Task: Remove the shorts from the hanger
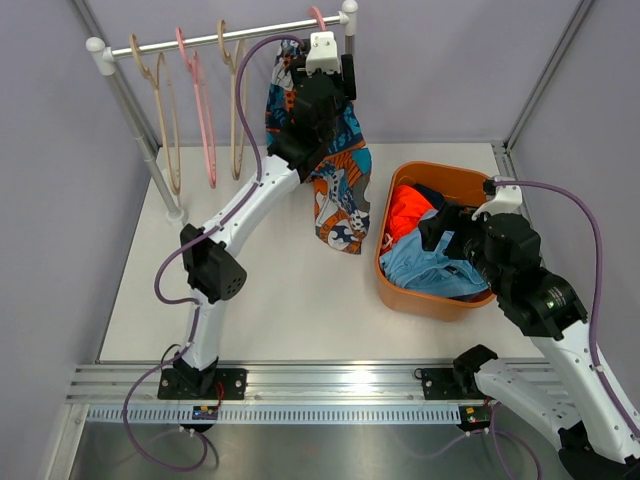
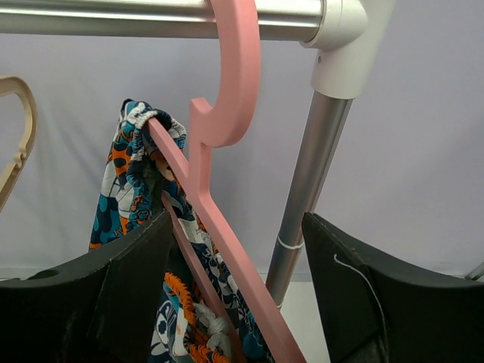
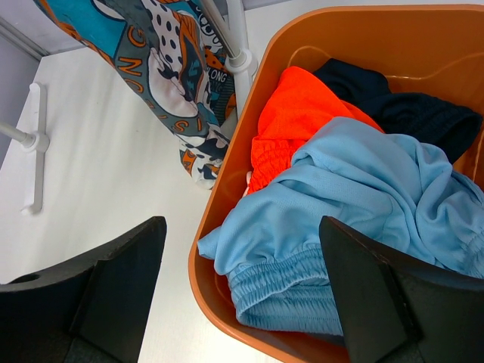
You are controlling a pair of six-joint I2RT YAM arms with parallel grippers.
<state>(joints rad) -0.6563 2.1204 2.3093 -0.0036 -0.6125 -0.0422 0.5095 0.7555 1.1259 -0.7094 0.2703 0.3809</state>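
Blue-orange-white printed cloth shorts (image 1: pixel 338 185) hang from a pink plastic hanger (image 2: pixel 227 83) on the metal rail (image 2: pixel 113 19), the left gripper (image 2: pixel 236 227) spread apart either side of it (the right gripper (image 3: pixel 242 227), likewise apart and empty, hovers over an orange tub (image 3: pixel 231 181)). The light, limp fabric should slip off; pinch the gathered waistband (image 2: pixel 144 117).

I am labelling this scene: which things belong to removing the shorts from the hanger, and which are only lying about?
Job: printed shorts, pink hanger holding them, rail, orange basket.
Lying about: three empty hangers; light blue shorts, orange-red shorts, navy shorts, already in basket.
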